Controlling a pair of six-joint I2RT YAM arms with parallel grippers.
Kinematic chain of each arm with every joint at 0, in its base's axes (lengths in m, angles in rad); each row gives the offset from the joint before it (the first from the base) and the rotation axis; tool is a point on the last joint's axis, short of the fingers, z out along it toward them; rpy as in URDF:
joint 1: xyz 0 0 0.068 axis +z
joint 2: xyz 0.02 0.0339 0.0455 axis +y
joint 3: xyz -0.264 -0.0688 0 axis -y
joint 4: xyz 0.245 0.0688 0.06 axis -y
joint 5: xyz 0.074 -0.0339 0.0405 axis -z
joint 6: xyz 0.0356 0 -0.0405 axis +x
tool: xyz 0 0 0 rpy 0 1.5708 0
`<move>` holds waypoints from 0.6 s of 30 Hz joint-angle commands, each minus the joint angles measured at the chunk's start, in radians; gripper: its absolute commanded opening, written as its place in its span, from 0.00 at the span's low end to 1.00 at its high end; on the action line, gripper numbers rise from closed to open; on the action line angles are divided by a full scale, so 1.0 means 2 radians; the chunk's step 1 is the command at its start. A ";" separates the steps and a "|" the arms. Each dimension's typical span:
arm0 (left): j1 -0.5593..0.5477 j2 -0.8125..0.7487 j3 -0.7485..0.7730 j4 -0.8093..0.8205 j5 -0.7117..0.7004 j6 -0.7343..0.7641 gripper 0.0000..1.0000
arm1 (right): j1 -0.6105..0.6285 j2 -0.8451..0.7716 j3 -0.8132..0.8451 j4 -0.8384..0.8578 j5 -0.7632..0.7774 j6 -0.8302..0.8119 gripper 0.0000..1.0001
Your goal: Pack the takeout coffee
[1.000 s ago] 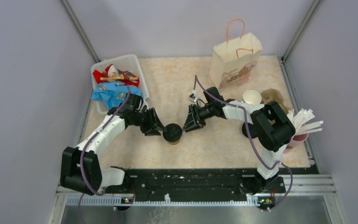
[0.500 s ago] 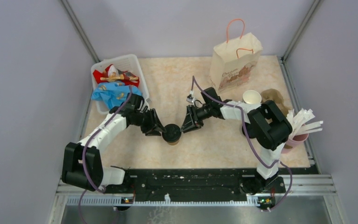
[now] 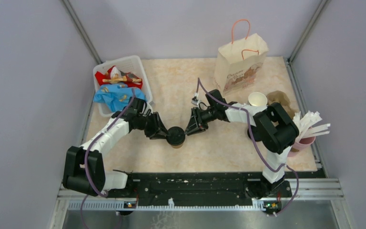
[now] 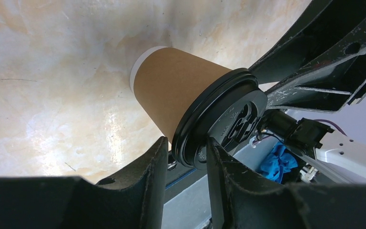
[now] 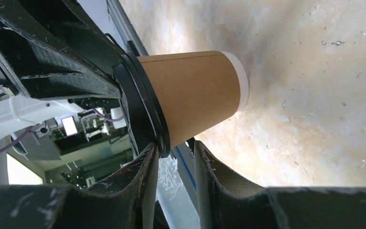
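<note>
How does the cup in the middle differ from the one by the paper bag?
The middle cup wears a black lid; the open cup, beside the paper bag, has none and shows its pale inside. The left gripper and right gripper straddle the rim of the middle cup's lid; no gripper is at the open cup. Both cups stand upright on the table.

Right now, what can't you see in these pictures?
- Drink inside the lidded cup: every view, the black lid covers it.
- Whether the left claw pinches yet: left wrist view, its fingers overlap the lid's rim.
- Inside the paper bag: top view, its walls hide it.
- Part of the pulp tray: top view, the right arm covers it.
</note>
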 commanded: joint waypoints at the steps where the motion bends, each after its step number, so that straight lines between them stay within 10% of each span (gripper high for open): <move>1: -0.001 0.003 -0.022 -0.008 -0.038 0.013 0.40 | 0.003 0.013 -0.007 -0.036 0.106 -0.021 0.31; 13: 0.004 -0.074 0.035 -0.020 -0.015 -0.016 0.77 | -0.006 -0.041 0.039 -0.066 0.062 -0.026 0.37; 18: 0.024 -0.114 0.014 -0.015 -0.028 -0.040 0.77 | -0.006 -0.039 0.046 -0.067 0.051 -0.029 0.39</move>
